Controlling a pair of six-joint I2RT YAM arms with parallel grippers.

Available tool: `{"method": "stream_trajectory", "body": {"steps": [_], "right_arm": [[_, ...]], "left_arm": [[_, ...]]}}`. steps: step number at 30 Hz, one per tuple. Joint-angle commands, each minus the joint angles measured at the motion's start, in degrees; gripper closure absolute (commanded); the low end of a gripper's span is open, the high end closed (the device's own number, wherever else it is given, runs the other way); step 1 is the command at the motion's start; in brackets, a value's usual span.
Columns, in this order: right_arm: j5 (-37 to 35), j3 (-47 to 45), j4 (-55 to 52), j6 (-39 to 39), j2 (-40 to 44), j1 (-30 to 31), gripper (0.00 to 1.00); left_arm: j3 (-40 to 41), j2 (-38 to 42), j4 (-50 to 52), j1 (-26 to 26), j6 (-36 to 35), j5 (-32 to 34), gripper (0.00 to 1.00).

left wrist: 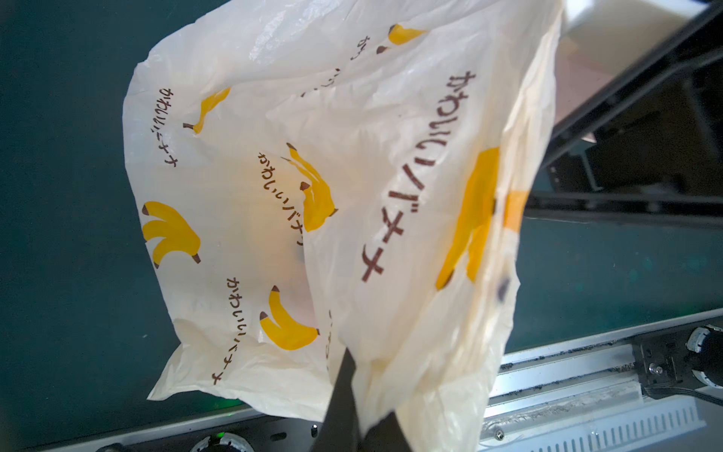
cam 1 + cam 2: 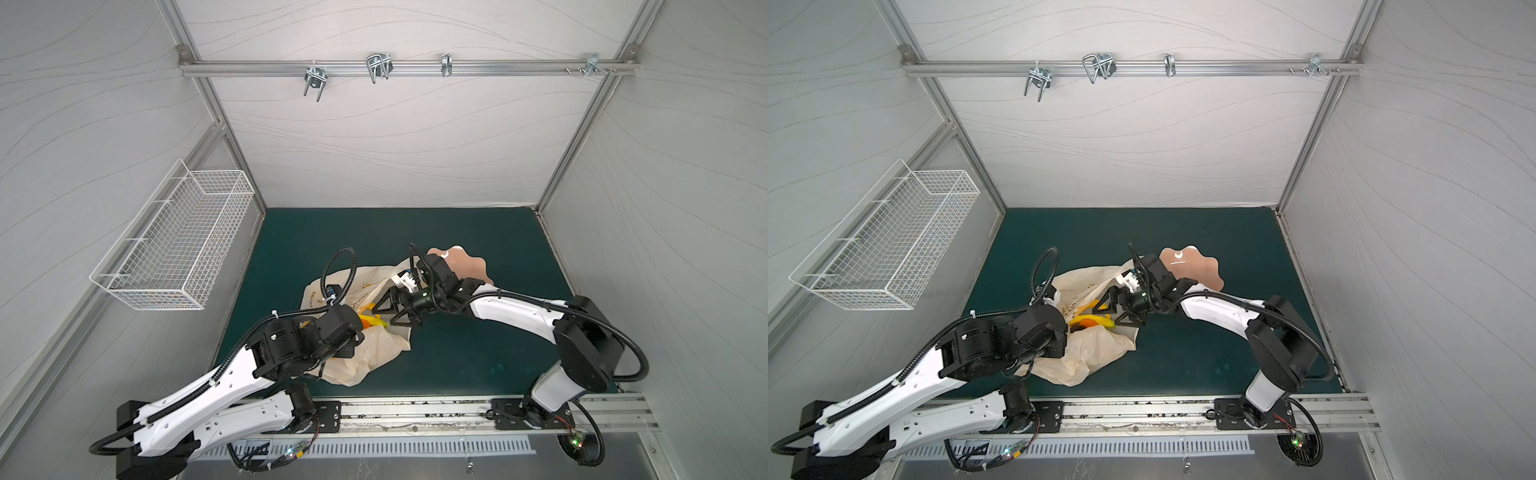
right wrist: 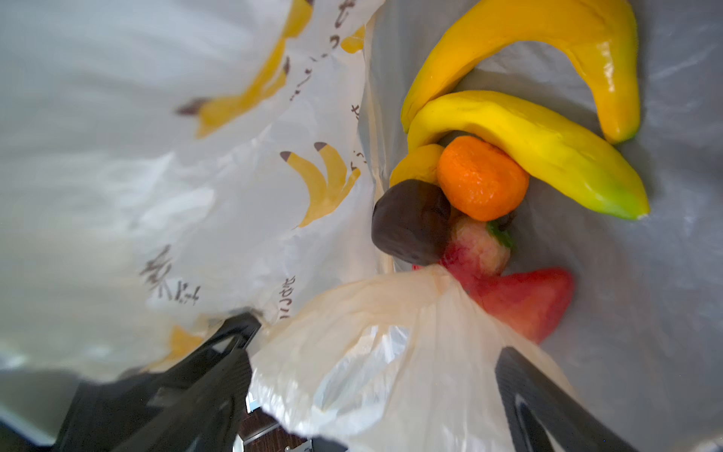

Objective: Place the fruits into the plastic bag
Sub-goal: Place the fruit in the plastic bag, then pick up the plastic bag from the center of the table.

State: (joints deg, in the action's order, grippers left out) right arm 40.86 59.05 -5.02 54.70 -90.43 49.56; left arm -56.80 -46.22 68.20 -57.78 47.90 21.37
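The cream plastic bag (image 2: 365,353) (image 2: 1088,353) printed with bananas lies mid-mat, its mouth lifted. My left gripper (image 1: 354,375) is shut on the bag's rim (image 1: 391,274) and holds it up. My right gripper (image 2: 386,316) (image 3: 375,352) hangs open at the bag's mouth, jaws wide, with a loose fold of film (image 3: 371,332) between the fingers. Inside the bag lie the fruits (image 2: 368,321) (image 2: 1090,321): two yellow bananas (image 3: 540,156), a small orange (image 3: 481,178), a dark brown round piece (image 3: 410,223), a red strawberry (image 3: 528,297) and a paler one (image 3: 477,246).
A wavy-edged pink dish (image 2: 469,266) (image 2: 1196,266) sits behind the right wrist with nothing seen on it. A white wire basket (image 2: 174,241) hangs on the left wall. A metal rail (image 2: 415,409) runs along the mat's front edge.
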Motion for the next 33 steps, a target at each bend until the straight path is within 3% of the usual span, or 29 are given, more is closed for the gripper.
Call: {"method": "stream_trajectory", "body": {"steps": [1,6,10,12,14,17,22,26,33], "right_arm": [[-3.48,3.68,-16.04,-10.47,5.60,-0.87,0.01],[-11.87,7.69,-32.44,-24.55,12.93,-4.06,0.01],[-18.62,8.62,-39.45,-35.00,17.81,-10.39,0.01],[-20.26,8.31,-39.74,-39.43,18.92,-12.67,0.01],[-21.15,7.69,-39.50,-43.63,18.31,-14.37,0.01],[-21.82,7.50,-38.41,-47.95,16.30,-15.37,0.01],[-22.91,6.38,-33.08,-51.97,15.65,-15.92,0.01],[-17.70,5.31,-28.52,-52.69,12.35,-18.69,0.01],[-12.27,7.34,-24.40,-51.63,6.41,-21.73,0.01]], "left_arm": [[-0.12,1.11,1.05,0.22,1.41,2.35,1.00],[0.21,1.82,-1.12,0.21,-0.35,-0.27,1.00],[-0.45,1.66,-6.34,0.21,-2.82,-4.93,0.98],[-1.26,1.01,-8.02,0.21,-3.78,-6.59,0.89],[-2.14,0.39,-9.61,0.17,-4.93,-8.60,0.67],[-4.35,-0.44,-10.22,0.21,-6.62,-10.37,0.49],[-10.24,-0.64,-8.94,0.17,-8.99,-11.09,0.36],[-16.51,-2.66,-8.48,0.21,-12.59,-13.48,0.31],[-26.18,-15.06,-3.99,-0.04,-25.57,-22.82,0.25]]}}
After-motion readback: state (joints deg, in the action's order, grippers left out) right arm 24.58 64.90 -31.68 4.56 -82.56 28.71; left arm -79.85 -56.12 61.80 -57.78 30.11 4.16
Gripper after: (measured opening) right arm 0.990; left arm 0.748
